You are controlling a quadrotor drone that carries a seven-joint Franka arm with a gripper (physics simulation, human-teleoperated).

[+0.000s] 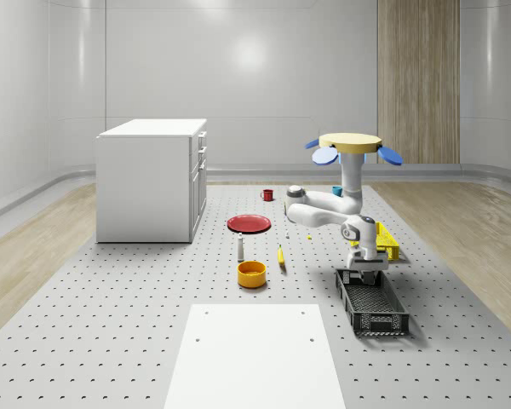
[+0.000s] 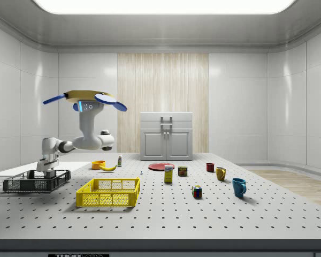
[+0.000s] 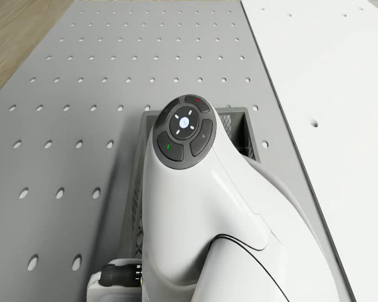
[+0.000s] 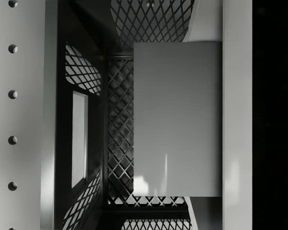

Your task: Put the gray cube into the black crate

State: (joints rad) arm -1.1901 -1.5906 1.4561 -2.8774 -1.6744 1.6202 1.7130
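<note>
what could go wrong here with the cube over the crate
1. The gripper sits over one end of the black crate, not its middle; in the wrist view the gray cube lies close to the end wall, so a release might clip the rim.
2. The drone hovers off to the side with the arm stretched out; any sway could shift the cube.
3. The yellow crate stands near the arm.

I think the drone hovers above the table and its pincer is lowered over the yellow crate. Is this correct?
Not quite: the pincer is lowered over the black crate, not the yellow crate. The whole-scene view shows it at the black crate's far end, and the side view agrees. The drone does hover above the table.
</note>
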